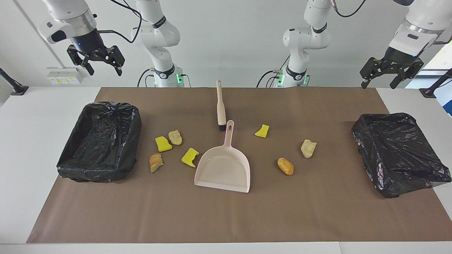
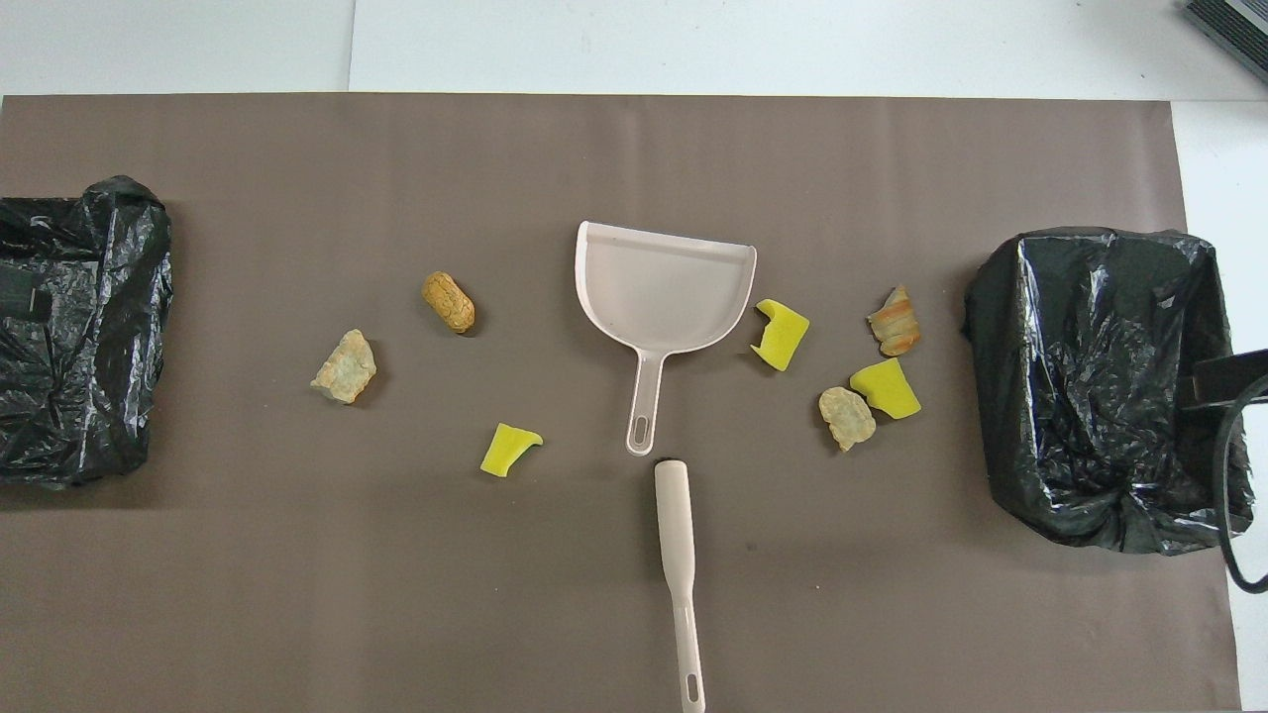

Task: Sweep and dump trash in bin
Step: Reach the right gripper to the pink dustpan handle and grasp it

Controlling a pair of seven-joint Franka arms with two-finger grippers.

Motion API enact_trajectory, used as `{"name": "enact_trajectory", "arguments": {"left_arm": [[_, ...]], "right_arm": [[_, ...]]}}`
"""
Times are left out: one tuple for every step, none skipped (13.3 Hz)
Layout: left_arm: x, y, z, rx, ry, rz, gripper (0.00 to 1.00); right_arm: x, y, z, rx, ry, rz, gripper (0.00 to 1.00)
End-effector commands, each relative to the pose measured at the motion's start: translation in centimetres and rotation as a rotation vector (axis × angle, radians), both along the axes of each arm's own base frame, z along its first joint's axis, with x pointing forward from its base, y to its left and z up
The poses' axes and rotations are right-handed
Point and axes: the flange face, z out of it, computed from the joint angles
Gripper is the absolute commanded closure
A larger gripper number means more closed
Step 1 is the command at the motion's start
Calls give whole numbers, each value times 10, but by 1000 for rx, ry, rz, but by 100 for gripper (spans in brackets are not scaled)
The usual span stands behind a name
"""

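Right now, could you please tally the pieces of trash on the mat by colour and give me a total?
Yellow spongy wedges: 3
Pale tan stone-like lumps: 2
Orange-brown bread-like chunks: 2
Total: 7
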Motion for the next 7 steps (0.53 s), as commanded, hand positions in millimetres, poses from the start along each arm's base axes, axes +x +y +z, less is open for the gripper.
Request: {"name": "enact_trajectory", "arguments": {"left_arm": [[-4, -2, -1, -7, -1, -13, 0], [-4, -2, 0, -7, -3, -12, 0], [-4, -2, 0, -7, -5, -4, 0], [-4, -4, 0, -8, -5, -6, 0], [-4, -6, 0, -8, -5, -9, 0], [-4, -7, 0, -8, -5, -9, 0], [-5, -7, 0, -8, -3, -9, 0]], "right_arm": [[-4, -1, -1, -8, -17, 6, 0], [-4, 0, -1, -5, -15, 8, 0], [-4, 0, -3, -3, -12, 10, 0], [-4, -1, -4, -3, -11, 9, 0], [-4, 0, -4, -3, -12, 12, 0], [-2, 1, -5, -15, -9, 14, 0], [0, 2, -6, -17, -7, 4, 0]]}}
